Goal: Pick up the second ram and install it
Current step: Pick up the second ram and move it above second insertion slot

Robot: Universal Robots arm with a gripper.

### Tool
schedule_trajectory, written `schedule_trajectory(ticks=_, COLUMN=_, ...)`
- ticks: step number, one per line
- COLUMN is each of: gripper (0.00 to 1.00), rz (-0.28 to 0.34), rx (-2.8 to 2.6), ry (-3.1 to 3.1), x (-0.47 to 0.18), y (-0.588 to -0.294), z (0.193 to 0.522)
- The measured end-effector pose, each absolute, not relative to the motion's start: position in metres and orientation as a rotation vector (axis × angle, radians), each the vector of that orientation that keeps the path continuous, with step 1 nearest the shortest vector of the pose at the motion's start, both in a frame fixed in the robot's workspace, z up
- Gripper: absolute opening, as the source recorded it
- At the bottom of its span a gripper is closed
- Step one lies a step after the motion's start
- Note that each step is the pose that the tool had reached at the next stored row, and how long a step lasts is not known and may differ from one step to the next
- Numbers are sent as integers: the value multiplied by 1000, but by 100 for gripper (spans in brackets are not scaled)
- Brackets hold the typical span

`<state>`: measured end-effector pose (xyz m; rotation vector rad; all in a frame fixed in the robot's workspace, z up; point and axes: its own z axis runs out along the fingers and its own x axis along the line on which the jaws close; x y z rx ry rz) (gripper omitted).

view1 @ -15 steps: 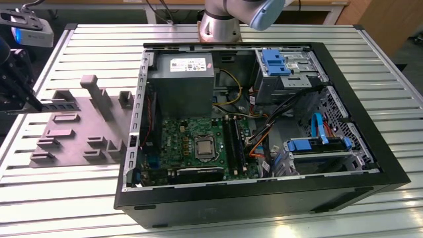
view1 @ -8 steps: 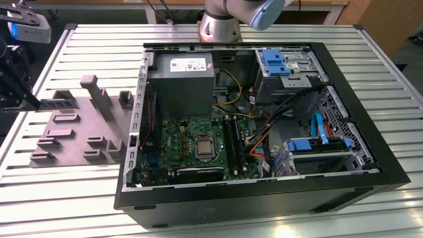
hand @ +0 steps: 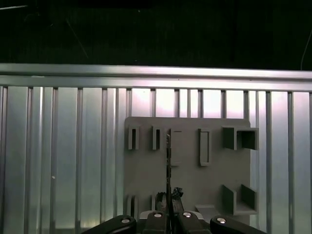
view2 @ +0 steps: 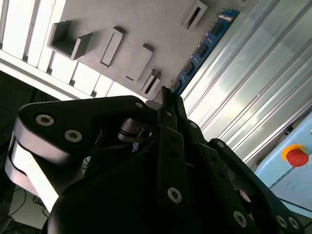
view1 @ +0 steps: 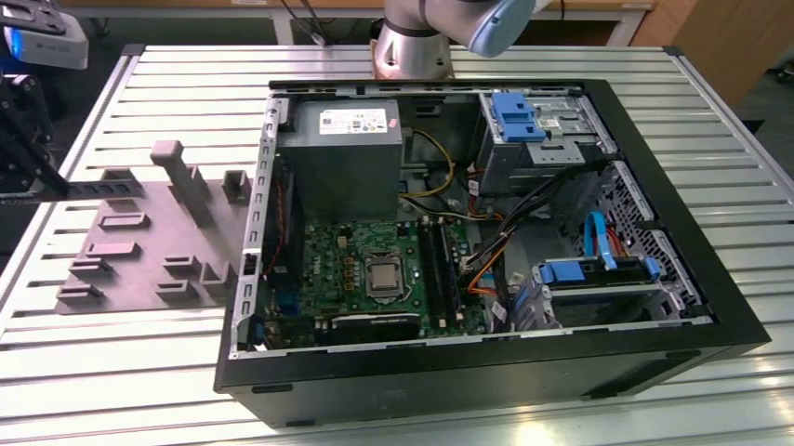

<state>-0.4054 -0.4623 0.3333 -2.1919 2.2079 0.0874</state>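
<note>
– Ram (view2: 203, 48) in focus: where does it sit?

– One end is between the fingertips (view2: 181, 117) of the gripper (view2: 168, 100), which is clamped on it. The rest of the blue-green board sticks out past the tips, and its dark chips face the camera in the second wrist view.

– And in the first wrist view?

– The ram (hand: 168, 165) shows edge-on as a thin dark line running straight out from the gripper (hand: 168, 195).

– What lies beyond the tips?

– A grey holder (hand: 190, 185) on the slatted table (hand: 73, 161). The ram hangs over the holder, outside its slots, and its edge lines up between two of the upright pockets.

– What about the exterior view?

– The gripper (view1: 37, 177) is a black mass with the ram (view1: 69, 190) reaching from it as a slim dark strip. The strip's free end comes well in over the far-left part of the holder (view1: 137, 251).

– And the computer?

– The open case (view1: 496, 372) lies well apart from the gripper, on the far side of the holder. Its green board (view1: 360, 265) is exposed, with long black rails (view1: 437, 265) beside the processor socket. The arm's (view1: 422, 42) base rises behind the case.
</note>
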Motion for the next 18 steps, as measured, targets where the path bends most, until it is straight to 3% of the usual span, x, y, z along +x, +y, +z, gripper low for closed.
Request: schedule_trajectory(ticks=18, gripper=14, rz=87, rx=-2192, ry=2208, x=-405, y=-462, z=370)
